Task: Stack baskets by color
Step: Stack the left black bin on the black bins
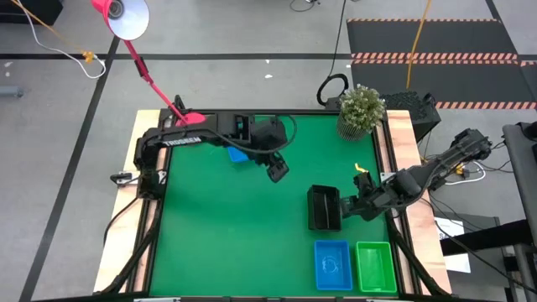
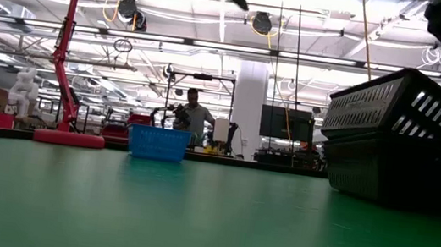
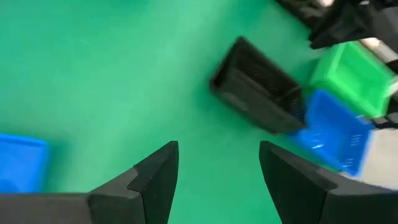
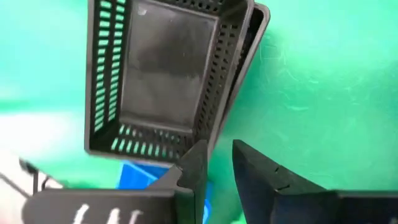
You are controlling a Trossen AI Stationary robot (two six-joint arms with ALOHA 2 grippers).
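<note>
Baskets sit in two places on the green table (image 1: 210,243). Taking the potted plant (image 1: 362,109) at the far right corner as my landmark, the black stack (image 1: 324,207) lies well in front of it, and its top basket (image 4: 168,74) rests tilted, not seated flush in the one beneath. Just beyond that stack, toward the front edge, a blue basket (image 1: 332,264) and a green basket (image 1: 374,265) stand side by side; from where I look I cannot say how many are nested in each. One more blue basket (image 1: 239,154) stands alone, far across the table from the plant, close to the pink lamp base (image 1: 190,119). The right gripper (image 1: 351,207) hangs beside the black stack on the plant's side, fingers drawn narrow with a gap between them, and they appear to clasp nothing. The left gripper (image 1: 278,170) hovers over bare table between the lone blue basket and the plant, jaws spread wide and empty.
</note>
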